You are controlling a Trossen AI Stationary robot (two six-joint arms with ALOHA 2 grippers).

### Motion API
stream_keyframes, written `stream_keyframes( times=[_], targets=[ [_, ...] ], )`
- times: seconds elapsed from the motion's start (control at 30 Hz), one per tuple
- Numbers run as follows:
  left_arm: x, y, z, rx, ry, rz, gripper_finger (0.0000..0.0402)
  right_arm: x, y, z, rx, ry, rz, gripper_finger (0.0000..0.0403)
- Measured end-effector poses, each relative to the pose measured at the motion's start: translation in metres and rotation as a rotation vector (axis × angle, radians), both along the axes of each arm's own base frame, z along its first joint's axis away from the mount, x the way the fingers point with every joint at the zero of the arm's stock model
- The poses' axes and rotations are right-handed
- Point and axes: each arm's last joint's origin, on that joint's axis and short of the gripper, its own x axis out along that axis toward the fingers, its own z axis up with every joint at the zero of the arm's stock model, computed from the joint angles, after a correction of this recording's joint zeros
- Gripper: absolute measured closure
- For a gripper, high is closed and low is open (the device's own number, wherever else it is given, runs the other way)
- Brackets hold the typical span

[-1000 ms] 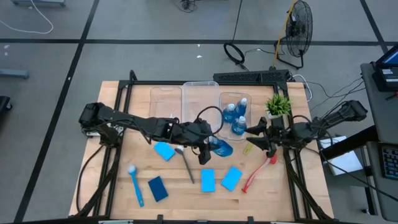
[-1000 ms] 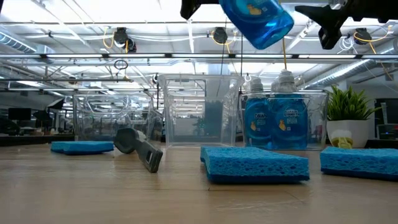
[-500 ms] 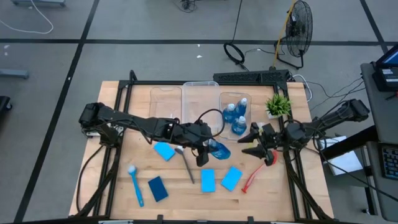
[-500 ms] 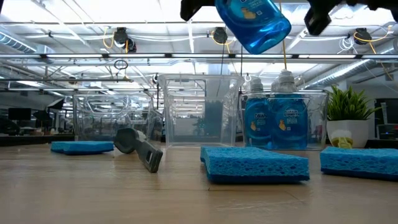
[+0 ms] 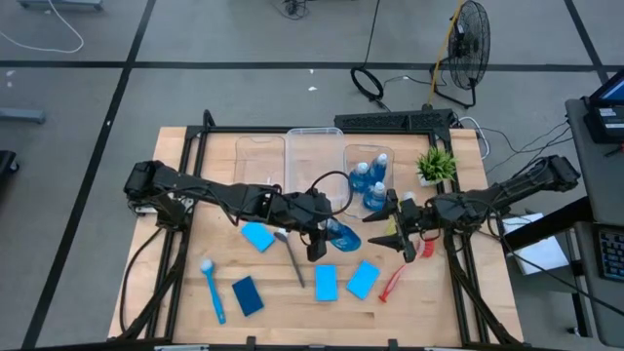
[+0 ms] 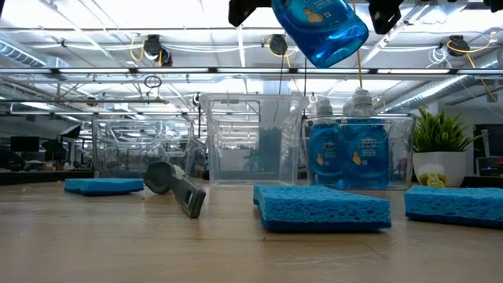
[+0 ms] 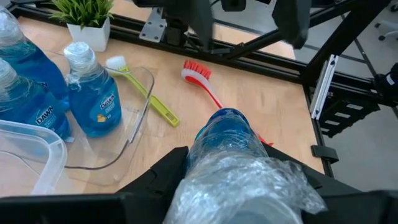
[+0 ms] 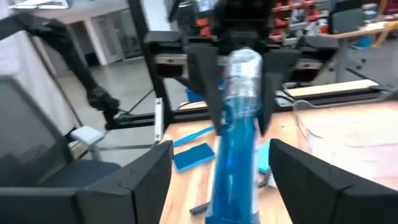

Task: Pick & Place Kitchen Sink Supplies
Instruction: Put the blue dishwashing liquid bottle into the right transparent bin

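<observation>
A blue bottle [image 5: 343, 234] with a pale cap wrapped in clear film hangs above the table's middle, with my left gripper [image 5: 322, 229] shut on it. The low view shows the bottle [image 6: 321, 27] high up and tilted. My right gripper [image 5: 390, 230] stands open just right of the bottle's base, facing it and apart from it. In the right wrist view the bottle [image 8: 236, 130] shows ahead between my open fingers. Three more blue bottles [image 5: 370, 180] stand in a clear bin. My left gripper pinches the bottle's upper part by the cap [image 7: 249, 171] between its two fingers [image 7: 163, 179], one on each side. The fingers come from the table's left, slanting down, along the bottle. The bottle is lifted clear, tilted, with its base toward my right gripper.
Clear bins [image 5: 314, 156] stand at the far side, with a green potted plant [image 5: 436, 164] to their right. Sponges [image 5: 258, 236] [image 5: 326, 282] [image 5: 363, 279] and a darker one [image 5: 248, 295] lie on the table, with blue [image 5: 212, 288], grey [image 5: 291, 255], red [image 5: 398, 278] and yellow-green [image 7: 146, 87] brushes.
My right gripper has gone toward the table's left, closer to the held bottle's base, and has rolled. My left gripper has kept the bottle in place in the air.
</observation>
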Motion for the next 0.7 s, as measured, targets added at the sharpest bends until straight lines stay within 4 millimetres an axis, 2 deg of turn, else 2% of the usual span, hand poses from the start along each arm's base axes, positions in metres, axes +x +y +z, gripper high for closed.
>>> stream_keyframes(
  times=[0.33,0.7],
  targets=[
    [0.0,0.0,0.0,0.0,-0.001,0.0,0.0237,0.019,-0.008,-0.007,-0.016,0.063,-0.096,0.0115],
    [0.0,0.0,0.0,0.001,-0.002,0.005,0.0237,0.029,-0.009,-0.016,0.026,0.137,-0.051,0.0112]
  ],
)
